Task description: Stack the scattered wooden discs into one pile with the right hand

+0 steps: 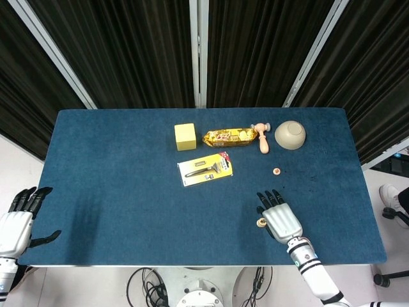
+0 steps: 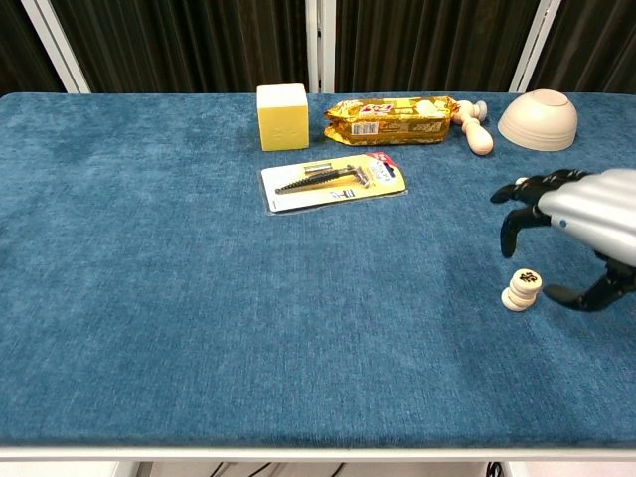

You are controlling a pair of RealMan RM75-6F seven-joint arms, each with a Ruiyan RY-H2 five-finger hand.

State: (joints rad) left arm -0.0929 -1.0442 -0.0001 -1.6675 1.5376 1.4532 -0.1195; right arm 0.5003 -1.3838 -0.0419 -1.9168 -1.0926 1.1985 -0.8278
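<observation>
A short pile of wooden discs (image 1: 261, 222) (image 2: 521, 289) stands near the table's front right, its top disc bearing a dark mark. One more wooden disc (image 1: 277, 171) lies alone farther back. My right hand (image 1: 280, 217) (image 2: 581, 224) hovers just right of the pile with its fingers spread and curved above it. It holds nothing and is apart from the discs. My left hand (image 1: 18, 224) is open off the table's front left corner, seen only in the head view.
Along the back stand a yellow cube (image 1: 185, 136), a yellow snack pack (image 1: 229, 137), a wooden peg toy (image 1: 262, 137) and an upturned beige bowl (image 1: 290, 134). A packaged razor (image 1: 205, 169) lies mid-table.
</observation>
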